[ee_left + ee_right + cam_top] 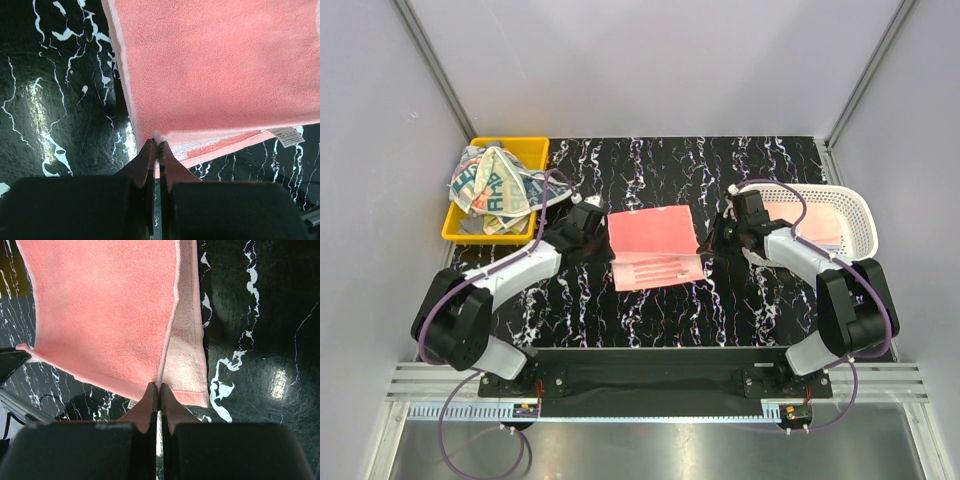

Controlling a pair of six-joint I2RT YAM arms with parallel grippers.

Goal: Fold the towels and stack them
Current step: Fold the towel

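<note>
Your left gripper and right gripper each pinch a corner of the one pink towel. One bin sits left and one basket right, with open table nearer the bases.

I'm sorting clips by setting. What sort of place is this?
Probably a lab test cell, not a home: plain grey panels in aluminium framing enclose a black marbled table, with a left arm and a right arm bolted to a black plate at its near edge.
</note>
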